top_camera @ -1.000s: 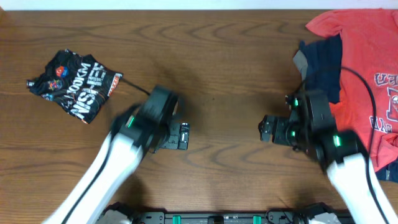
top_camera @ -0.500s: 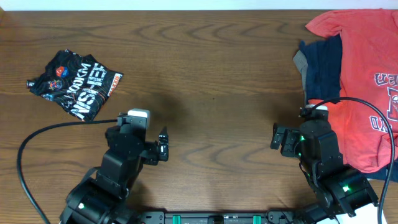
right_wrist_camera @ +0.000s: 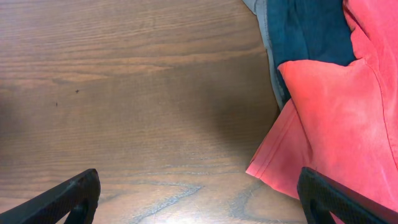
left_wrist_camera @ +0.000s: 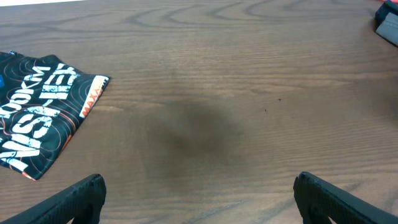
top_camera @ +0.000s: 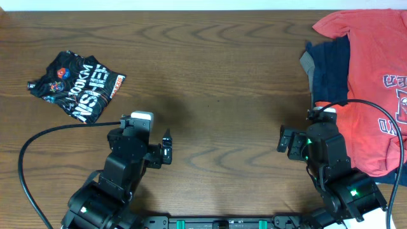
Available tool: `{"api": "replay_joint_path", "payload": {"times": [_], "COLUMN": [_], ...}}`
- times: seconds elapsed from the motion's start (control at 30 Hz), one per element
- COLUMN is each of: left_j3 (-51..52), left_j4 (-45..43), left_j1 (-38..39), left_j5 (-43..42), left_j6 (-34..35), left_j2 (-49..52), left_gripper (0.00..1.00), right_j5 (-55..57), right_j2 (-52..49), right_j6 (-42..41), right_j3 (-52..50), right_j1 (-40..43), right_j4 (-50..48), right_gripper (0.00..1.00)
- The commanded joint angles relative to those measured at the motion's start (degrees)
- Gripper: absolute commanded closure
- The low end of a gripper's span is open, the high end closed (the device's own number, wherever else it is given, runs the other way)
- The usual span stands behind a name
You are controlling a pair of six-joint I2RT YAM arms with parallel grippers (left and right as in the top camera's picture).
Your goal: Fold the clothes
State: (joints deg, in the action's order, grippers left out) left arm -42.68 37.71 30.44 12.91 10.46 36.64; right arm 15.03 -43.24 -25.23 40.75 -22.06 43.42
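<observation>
Here left arm (top_camera: 121, 172) and right arm (top_camera: 327, 159) sit raised above the table, jaws apart.

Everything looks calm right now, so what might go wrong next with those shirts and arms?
1. The black cable of the right arm arches above the red T-shirt; a swing might drag that shirt or the navy garment beside it.
2. The black T-shirt sits folded at the far left; if the open left gripper pokes it, the folds may come loose.
</observation>
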Motion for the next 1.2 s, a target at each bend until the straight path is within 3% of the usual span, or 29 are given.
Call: {"api": "replay_joint_path", "payload": {"times": [0.0,0.3,0.5,0.8,1.17], "left_j3": [0.13,0.13,0.13,0.13,0.13], "left_j4": [-0.04,-0.04,-0.04,-0.04,-0.04], "left_j1": [0.13,0.13,0.13,0.13,0.13], "left_j5": [1.31,1.31,1.31,1.31,1.31], "left_j6": [-0.37,-0.37,-0.37,-0.37,-0.37], "left_j2": [0.02,0.02,0.02,0.02,0.02], "left_gripper": [0.02,0.02,0.02,0.02,0.02], "right_j5": [1.03,0.72,-16.24,-12.9,-14.16], "right_j2": [0.37,7.32,21.66,40.57,42.77], "right_j6": [0.0,1.64,16.87,19.67,23.15], "right_j3": [-0.37,-3.13,-16.92,-32.59,-40.44], "right_j1": [-0.83,4.04,15.17,18.14,18.05], "right_j4": [-0.15,-0.98,-17.05,-34.6,-39.15], "right_gripper": [0.01,0.01,0.01,0.01,0.01]}}
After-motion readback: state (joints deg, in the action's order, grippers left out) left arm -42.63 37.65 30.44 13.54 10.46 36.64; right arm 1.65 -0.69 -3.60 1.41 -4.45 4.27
